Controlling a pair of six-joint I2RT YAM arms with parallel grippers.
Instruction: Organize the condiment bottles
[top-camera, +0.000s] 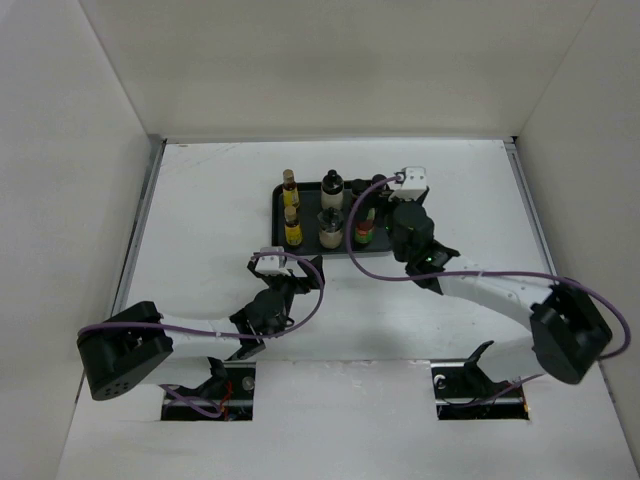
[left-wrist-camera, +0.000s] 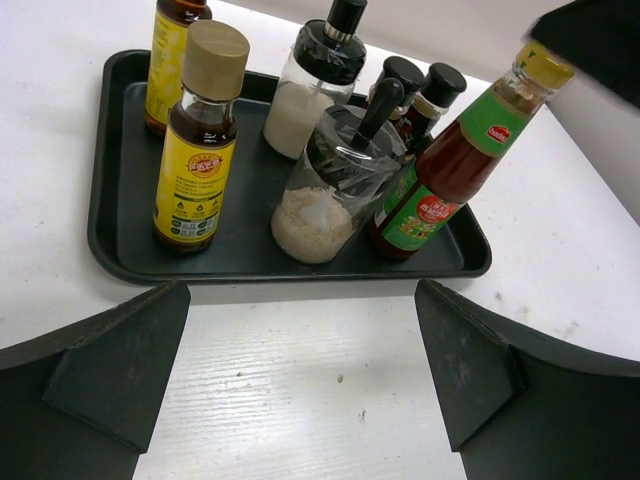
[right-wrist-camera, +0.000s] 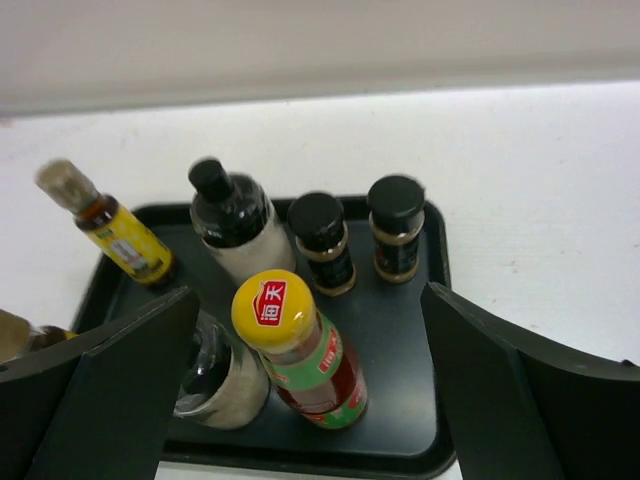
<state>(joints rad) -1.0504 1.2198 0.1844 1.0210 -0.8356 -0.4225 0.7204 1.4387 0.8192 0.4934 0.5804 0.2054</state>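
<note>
Overall: white surface (top-camera: 210, 190), with a flat black tray (left-wrist-camera: 255, 220) set toward its far middle. All seven condiment bottles (top-camera: 331, 222) stand upright inside the tray, none on the bare surface.

Left arm (top-camera: 200, 328) reaches in from the near left. Left claw (left-wrist-camera: 302, 290) hangs just short of the tray's near rim, jaws spread wide and holding nothing.

Right arm (top-camera: 490, 290) bends in from the near right, over the tray's right end. Right claw (right-wrist-camera: 307, 292) has its jaws wide apart, one finger on either side of the red bottle (left-wrist-camera: 440, 170). Gaps show on both sides, so it grips nothing.

Bottles, by size:
- Red bottle: tallest, with a green neck label and yellow-orange cap. It is in the tray's near right corner.
- Near yellow bottle (left-wrist-camera: 197, 160) and far yellow bottle (left-wrist-camera: 170, 60): slim, in the left column, one behind the other.
- Near pale jar (left-wrist-camera: 325, 190) and far pale jar (left-wrist-camera: 310, 90): stubby and black-capped, in the middle column. The near one is just beside the red bottle.
- Dark jars (right-wrist-camera: 322, 245): smallest, side by side at the far right behind the red bottle. Cannot tell whether they touch.
</note>
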